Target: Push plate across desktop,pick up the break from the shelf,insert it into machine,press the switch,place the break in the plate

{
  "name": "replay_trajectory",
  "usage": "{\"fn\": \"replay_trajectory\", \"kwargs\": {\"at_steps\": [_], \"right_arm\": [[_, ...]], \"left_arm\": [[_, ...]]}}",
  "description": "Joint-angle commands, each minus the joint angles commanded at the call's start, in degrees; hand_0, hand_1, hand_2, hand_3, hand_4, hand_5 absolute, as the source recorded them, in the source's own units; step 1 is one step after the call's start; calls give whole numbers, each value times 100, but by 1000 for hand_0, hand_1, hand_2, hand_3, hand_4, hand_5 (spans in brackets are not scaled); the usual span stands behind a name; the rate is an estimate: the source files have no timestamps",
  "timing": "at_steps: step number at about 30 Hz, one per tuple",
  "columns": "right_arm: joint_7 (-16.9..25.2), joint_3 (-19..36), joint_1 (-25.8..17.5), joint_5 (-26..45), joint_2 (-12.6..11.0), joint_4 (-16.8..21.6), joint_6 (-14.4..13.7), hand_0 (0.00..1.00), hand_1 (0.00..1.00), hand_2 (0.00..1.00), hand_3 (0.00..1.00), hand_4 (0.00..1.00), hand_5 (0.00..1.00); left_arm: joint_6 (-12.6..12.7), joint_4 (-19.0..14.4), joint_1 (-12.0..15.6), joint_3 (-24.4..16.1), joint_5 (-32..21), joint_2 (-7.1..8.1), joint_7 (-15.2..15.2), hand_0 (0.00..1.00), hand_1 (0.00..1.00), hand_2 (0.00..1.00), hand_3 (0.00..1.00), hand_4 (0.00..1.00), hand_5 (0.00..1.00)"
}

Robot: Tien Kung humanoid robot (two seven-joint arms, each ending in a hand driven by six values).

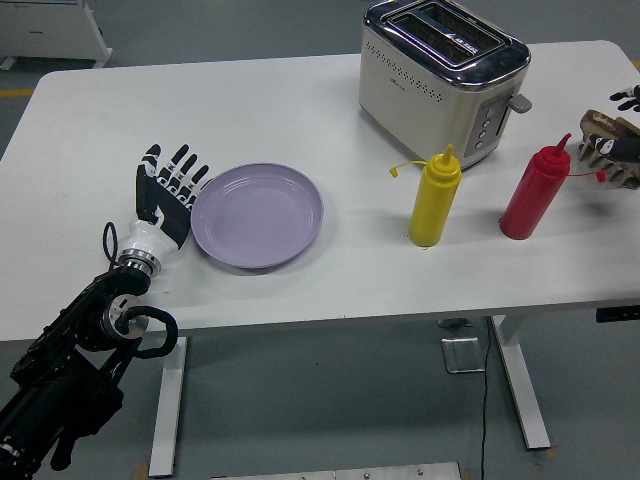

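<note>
A lilac plate (pixel 258 215) lies on the white table (pixel 300 110), left of centre. My left hand (pixel 170 188) is open, palm and spread fingers against the plate's left rim. A cream and chrome toaster (pixel 443 75) stands at the back, its two slots empty and its lever (pixel 519 102) facing right. At the right edge a brown slice of bread (pixel 603 123) stands in a small wooden rack (pixel 622 172). My right hand (pixel 628 98) shows only as dark bits at that edge, by the bread.
A yellow squeeze bottle (pixel 436 200) and a red squeeze bottle (pixel 532 195) stand in front of the toaster, between the plate and the rack. A white cabinet (pixel 50 30) sits on the floor at top left.
</note>
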Motion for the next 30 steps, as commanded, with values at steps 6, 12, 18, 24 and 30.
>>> {"fn": "replay_trajectory", "kwargs": {"at_steps": [6,12,18,24,30], "right_arm": [[-28,-82,113,-161,11,-186,-29,645,652,615,664,697,229],[27,-122,150,-228,24,-294,-142,538,550,535,578,581,172],[113,-159,163,-268,35,-379,-279,472,498,523,551,446,118],[246,-215,192,-260,22,-414,-436,398,454,500,536,380,121],[439,-209,181,-153,-9,-315,-660,385,443,490,530,348,120]], "left_arm": [[-21,100,-138,139,-65,-146,-2,925,921,976,906,630,998],[-35,152,-233,262,-112,-263,-4,926,923,978,908,628,998],[-53,172,-336,419,-161,-288,-2,928,923,980,913,628,998],[-73,165,-414,586,-215,-288,2,931,924,983,920,627,998],[-29,72,-431,579,-203,-288,-35,932,924,982,921,628,998]]}}
